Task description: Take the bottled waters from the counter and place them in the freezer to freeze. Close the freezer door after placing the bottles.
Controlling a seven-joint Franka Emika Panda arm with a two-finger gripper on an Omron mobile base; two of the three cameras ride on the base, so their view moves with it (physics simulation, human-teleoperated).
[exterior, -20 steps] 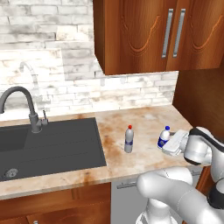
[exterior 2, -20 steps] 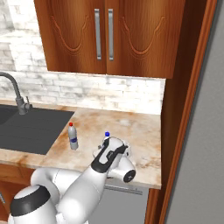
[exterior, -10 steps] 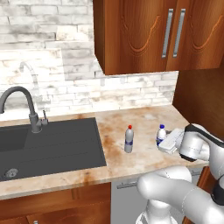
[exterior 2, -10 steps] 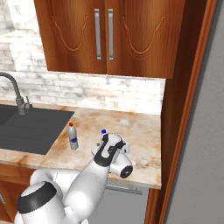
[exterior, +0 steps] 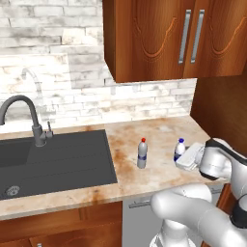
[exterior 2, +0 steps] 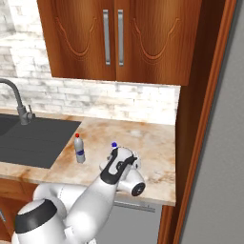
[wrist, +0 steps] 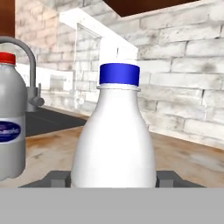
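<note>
Two bottled waters stand upright on the marbled counter (exterior: 159, 128). The blue-capped bottle (exterior: 179, 147) (exterior 2: 114, 145) (wrist: 113, 144) sits between my fingers, and my gripper (exterior: 181, 156) (wrist: 113, 178) is shut on its lower body, with the dark fingertips (wrist: 57, 177) pressed against both sides. The greyish red-capped bottle (exterior: 142, 154) (exterior 2: 79, 149) (wrist: 9, 131) stands free, a short way to the left toward the sink. A plain grey panel of the freezer (exterior 2: 217, 162) fills the right edge of the right base view; its handles are out of frame.
A black inset sink (exterior: 58, 159) with a dark curved faucet (exterior: 30, 116) lies left of the bottles. Wooden upper cabinets (exterior: 169, 38) hang over the counter. A tall wooden side panel (exterior 2: 200, 109) separates the counter from the grey unit.
My gripper slid a little to the left around the blue-capped bottle, and the bottle moved with it. The red-capped bottle stayed put.
</note>
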